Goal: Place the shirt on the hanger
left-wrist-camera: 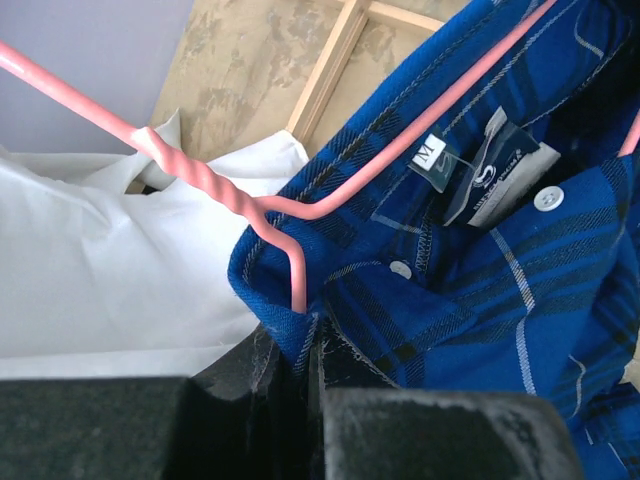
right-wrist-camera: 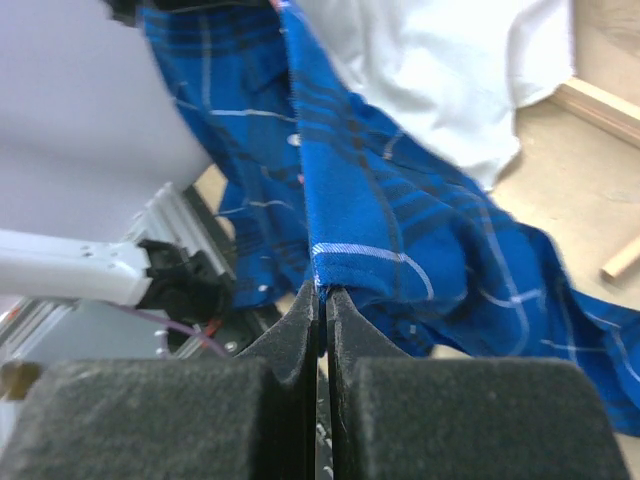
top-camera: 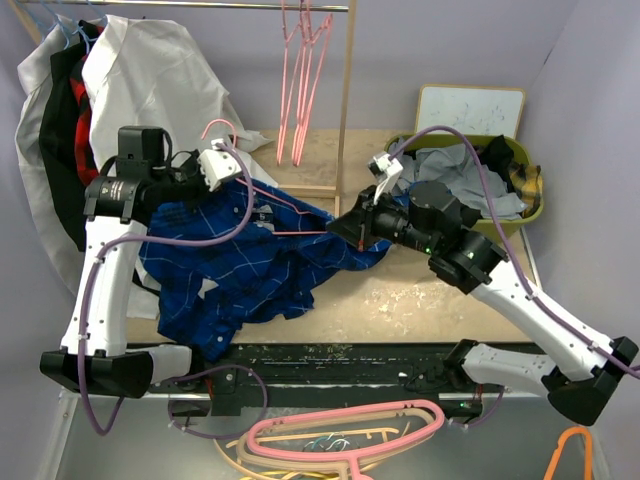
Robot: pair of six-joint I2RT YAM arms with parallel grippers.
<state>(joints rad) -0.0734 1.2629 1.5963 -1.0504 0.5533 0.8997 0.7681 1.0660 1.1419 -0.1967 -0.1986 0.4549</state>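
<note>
Top external view: the shirt (top-camera: 240, 265) lies bunched on the surface (top-camera: 430, 295), with its collar end lifted toward the left arm. The left tool (top-camera: 233, 172) is at the collar; the hook of the hanger (top-camera: 218, 124) rises just above it. The right tool (top-camera: 350, 228) meets the shirt's right-hand edge. A white garment (top-camera: 160, 70) hangs behind the left arm.

Left wrist view: the hanger (left-wrist-camera: 200, 175) shows its twisted neck, with one wire arm running inside the collar of the shirt (left-wrist-camera: 480, 300). A size tag (left-wrist-camera: 432, 160) marked M is sewn at the neck. The left tool (left-wrist-camera: 300, 365) is pressed together on the collar edge (whether the wire is also in the pinch cannot be told).

Right wrist view: the right tool (right-wrist-camera: 322, 305) is pressed together, pinching a fold of the shirt (right-wrist-camera: 380, 200), which is stretched away from it toward the far arm. The white garment (right-wrist-camera: 440, 70) lies beyond.
</note>
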